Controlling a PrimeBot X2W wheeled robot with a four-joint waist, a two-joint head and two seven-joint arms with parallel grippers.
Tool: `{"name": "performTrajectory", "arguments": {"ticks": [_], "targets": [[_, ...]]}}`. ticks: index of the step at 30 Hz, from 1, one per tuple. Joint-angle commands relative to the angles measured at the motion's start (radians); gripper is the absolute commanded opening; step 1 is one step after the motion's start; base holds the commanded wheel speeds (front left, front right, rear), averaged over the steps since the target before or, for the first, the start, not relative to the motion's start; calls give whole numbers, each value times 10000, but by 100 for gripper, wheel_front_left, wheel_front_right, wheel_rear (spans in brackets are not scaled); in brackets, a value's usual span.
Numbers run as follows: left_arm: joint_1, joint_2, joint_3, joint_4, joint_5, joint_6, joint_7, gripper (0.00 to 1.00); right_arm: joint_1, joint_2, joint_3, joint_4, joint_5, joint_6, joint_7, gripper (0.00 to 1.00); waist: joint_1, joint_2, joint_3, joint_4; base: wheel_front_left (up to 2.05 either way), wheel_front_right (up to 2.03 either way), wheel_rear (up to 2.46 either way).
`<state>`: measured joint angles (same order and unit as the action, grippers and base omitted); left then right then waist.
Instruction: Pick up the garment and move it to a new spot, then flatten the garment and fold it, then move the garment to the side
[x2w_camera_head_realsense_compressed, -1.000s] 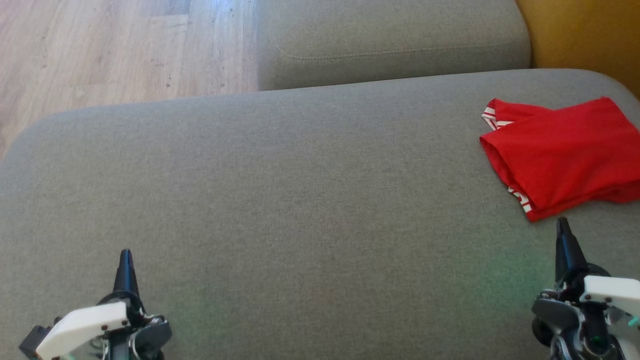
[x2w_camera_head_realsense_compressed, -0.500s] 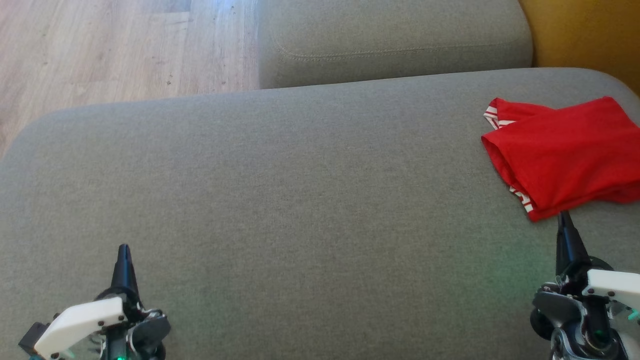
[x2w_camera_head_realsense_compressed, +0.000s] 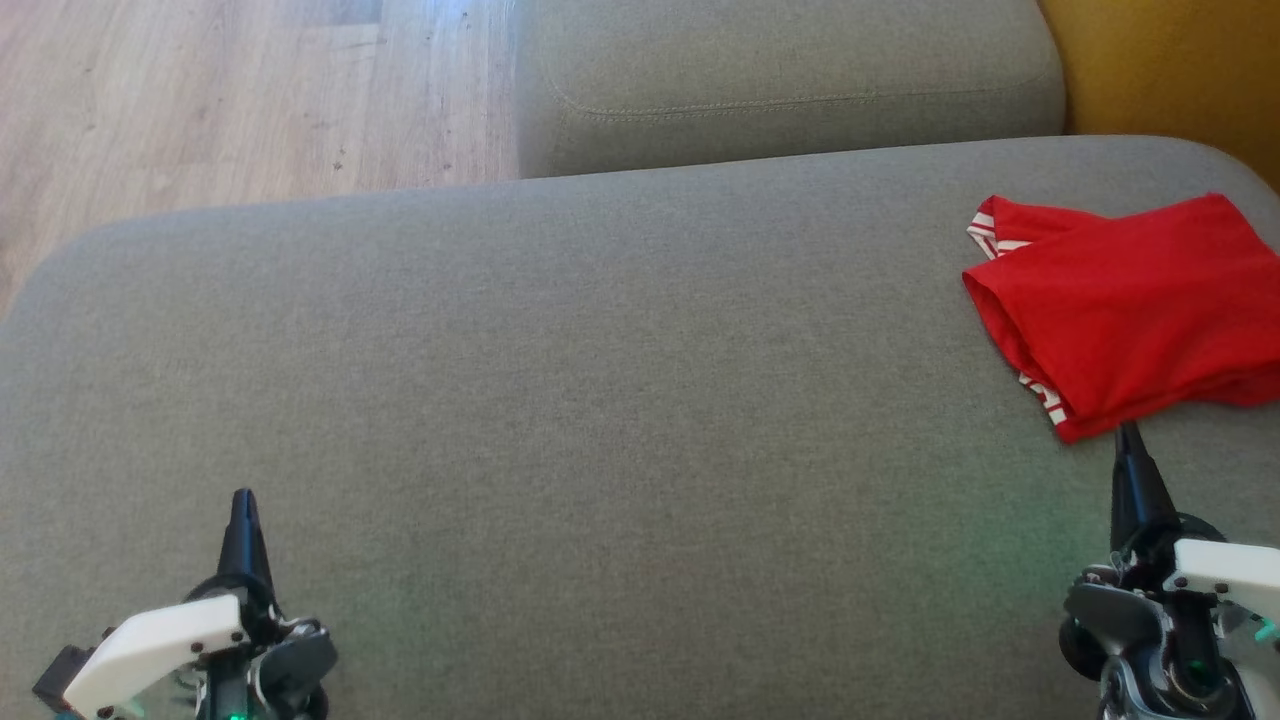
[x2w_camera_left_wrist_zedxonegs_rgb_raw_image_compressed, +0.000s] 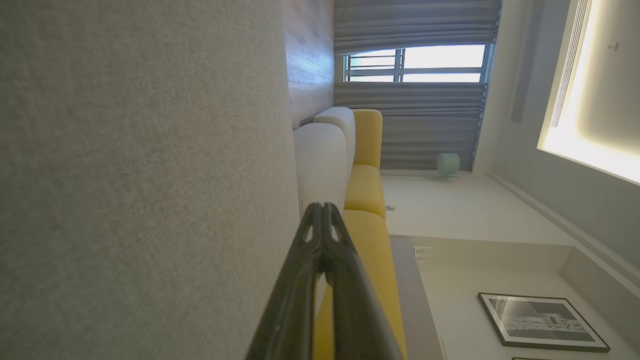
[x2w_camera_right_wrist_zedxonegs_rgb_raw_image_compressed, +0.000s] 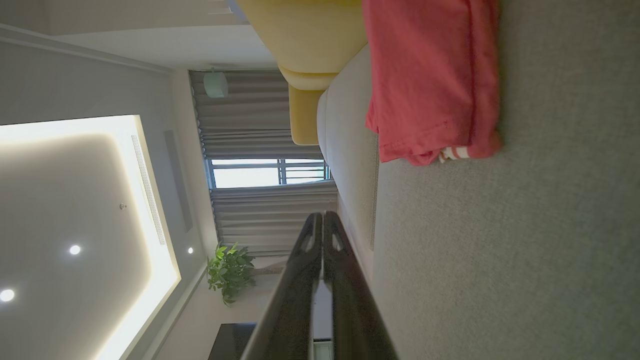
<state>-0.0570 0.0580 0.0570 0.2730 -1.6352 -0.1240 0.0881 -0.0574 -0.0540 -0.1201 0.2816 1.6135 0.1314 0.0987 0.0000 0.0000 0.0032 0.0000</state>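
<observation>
The garment is red with red-and-white striped trim, folded into a compact stack at the right end of the grey cushion. In the right wrist view the garment lies ahead, apart from the fingers. My right gripper is shut and empty, its tip just short of the garment's near corner. At the lower left, far from the garment, my left gripper is shut and empty above the bare cushion. The tips of each pair meet in the wrist views: left gripper, right gripper.
A second grey cushion sits behind, with wooden floor at the upper left and a yellow seat at the upper right. The cushion's rounded edge falls off at the left.
Both grippers have crept a little forward; the right tip now reaches the garment's near corner. The view itself shifted slightly. The garment lies as before.
</observation>
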Motion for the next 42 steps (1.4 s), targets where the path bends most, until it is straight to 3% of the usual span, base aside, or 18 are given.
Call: {"name": "performTrajectory", "arguments": {"ticks": [1,42], "targets": [[-489,96,329,-288,68,-67,60,0,-495,-43,169,-374,39,-7,60,0,0,0,0,0,0,0,0],[-498,24,431,-283,152,-67,141,0,-500,-7,117,-371,-5,-7,102,0,0,0,0,0,0,0,0]]}}
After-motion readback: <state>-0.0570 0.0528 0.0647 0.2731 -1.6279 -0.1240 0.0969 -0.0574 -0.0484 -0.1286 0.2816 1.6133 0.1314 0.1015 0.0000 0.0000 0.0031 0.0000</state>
